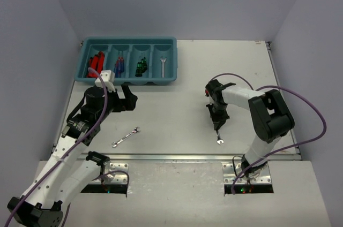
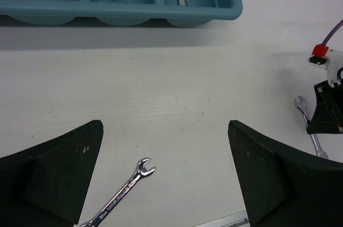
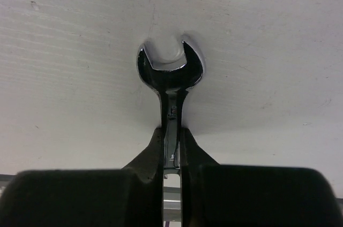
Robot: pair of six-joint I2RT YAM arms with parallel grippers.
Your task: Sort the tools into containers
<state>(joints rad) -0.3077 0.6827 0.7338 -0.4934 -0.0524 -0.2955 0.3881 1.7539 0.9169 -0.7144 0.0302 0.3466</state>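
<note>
The teal tray (image 1: 128, 80) stands at the back left with four compartments: red-handled pliers (image 1: 95, 62), red/blue screwdrivers (image 1: 119, 65), black/green screwdrivers (image 1: 141, 66) and one silver wrench (image 1: 163, 66). A silver wrench (image 1: 125, 137) lies on the table near the front; in the left wrist view the wrench (image 2: 124, 191) lies between my open, empty left gripper's (image 2: 166, 173) jaws and below them. My right gripper (image 1: 217, 125) is shut on another silver wrench (image 3: 170, 77), its open end pointing away from the fingers, at the table surface.
The table's metal front edge (image 1: 177, 157) runs just behind both arm bases. Grey walls enclose the left, back and right sides. My right arm's purple cable (image 1: 300, 98) loops over the right part of the table.
</note>
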